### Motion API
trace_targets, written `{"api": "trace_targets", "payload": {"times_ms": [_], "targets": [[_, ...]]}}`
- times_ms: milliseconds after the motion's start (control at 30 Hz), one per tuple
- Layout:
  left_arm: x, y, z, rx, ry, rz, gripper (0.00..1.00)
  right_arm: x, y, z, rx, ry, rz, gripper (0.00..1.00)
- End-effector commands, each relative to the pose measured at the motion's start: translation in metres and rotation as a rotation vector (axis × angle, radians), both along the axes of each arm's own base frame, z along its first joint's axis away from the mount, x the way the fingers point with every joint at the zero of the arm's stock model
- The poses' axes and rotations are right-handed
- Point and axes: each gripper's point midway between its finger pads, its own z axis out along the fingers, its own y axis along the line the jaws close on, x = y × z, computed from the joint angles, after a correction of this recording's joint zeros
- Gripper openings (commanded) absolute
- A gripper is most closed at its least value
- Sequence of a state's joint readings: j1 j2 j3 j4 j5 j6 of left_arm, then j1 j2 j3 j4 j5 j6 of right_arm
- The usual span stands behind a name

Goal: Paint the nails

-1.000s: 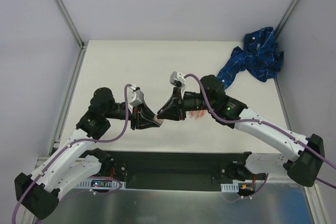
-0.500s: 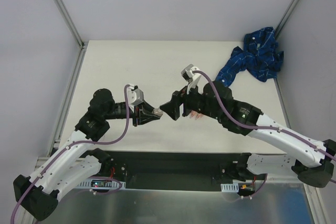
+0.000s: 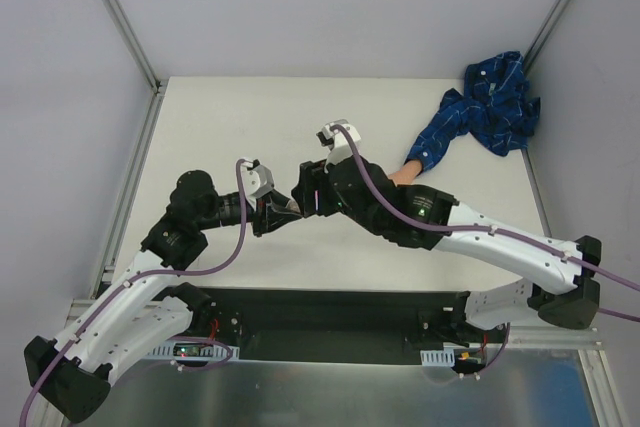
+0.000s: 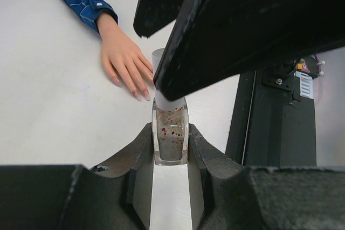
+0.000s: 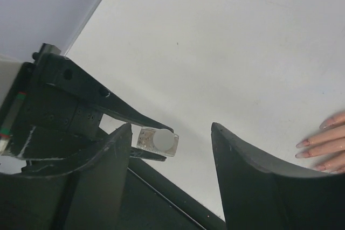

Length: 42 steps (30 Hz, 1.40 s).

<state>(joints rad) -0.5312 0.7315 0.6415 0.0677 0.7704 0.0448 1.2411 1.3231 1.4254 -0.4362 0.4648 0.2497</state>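
Observation:
My left gripper [image 4: 170, 152] is shut on a small clear polish bottle [image 4: 170, 133] with red flecks and holds it off the table, its pale round cap [image 5: 163, 141] pointing at the right arm. My right gripper [image 5: 171, 129] stands open. Its dark fingers [image 4: 242, 25] reach over the cap, which sits near the left finger. In the top view the two grippers meet at mid-table [image 3: 295, 202]. The flesh-coloured mannequin hand [image 4: 124, 57] lies flat on the table, its pinkish nails [image 4: 137, 94] beyond the bottle. At the right wrist view's right edge some nails [image 5: 303, 144] show.
The hand's blue patterned sleeve [image 3: 480, 107] lies bunched at the table's far right corner. The white table [image 3: 240, 127] has metal rails along its left and right sides. A dark mounting strip [image 3: 340, 307] runs along the near edge between the arm bases.
The right gripper was shut at the bottle, then opened and drew back to the right. It has now swung left again, over the cap. The left gripper has shifted a little, shut on the bottle.

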Motion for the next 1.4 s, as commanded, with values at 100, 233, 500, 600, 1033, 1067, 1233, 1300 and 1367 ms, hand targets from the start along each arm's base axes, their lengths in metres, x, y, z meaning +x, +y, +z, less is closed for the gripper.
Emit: {"api": "trace_targets", "payload": {"times_ms": [100, 233, 500, 600, 1033, 1067, 1233, 1300, 1367], "targets": [[0.003, 0.0, 0.024, -0.034, -0.094, 0.019, 0.0, 0.0, 0.014, 0.007, 0.069, 0.027, -0.015, 0.56], [0.004, 0.0, 0.023, -0.032, -0.089, 0.017, 0.0, -0.004, 0.021, -0.005, 0.068, 0.064, 0.002, 0.49], [-0.003, -0.004, 0.022, -0.034, -0.08, -0.033, 0.0, 0.002, 0.013, -0.011, 0.056, 0.043, -0.026, 0.21], [-0.013, -0.006, 0.024, -0.044, -0.08, -0.098, 0.0, 0.008, 0.003, -0.015, 0.03, 0.007, 0.018, 0.01], [-0.095, -0.003, 0.038, -0.116, -0.048, -0.582, 0.0, -0.076, 0.007, -0.008, 0.296, -0.121, 1.021, 0.0], [-0.095, -0.003, 0.037, -0.116, -0.045, -0.581, 0.0, -0.075, 0.007, -0.008, 0.296, -0.123, 1.015, 0.0], [-0.076, -0.008, 0.033, -0.1, -0.052, -0.468, 0.0, -0.055, 0.004, 0.012, 0.3, -0.113, 0.853, 0.09], [-0.058, -0.01, 0.031, -0.086, -0.07, -0.358, 0.0, -0.035, -0.003, 0.004, 0.244, -0.026, 0.661, 0.37], [-0.043, -0.009, 0.028, -0.07, -0.074, -0.261, 0.0, -0.022, -0.01, 0.014, 0.237, 0.014, 0.512, 0.54]]}}
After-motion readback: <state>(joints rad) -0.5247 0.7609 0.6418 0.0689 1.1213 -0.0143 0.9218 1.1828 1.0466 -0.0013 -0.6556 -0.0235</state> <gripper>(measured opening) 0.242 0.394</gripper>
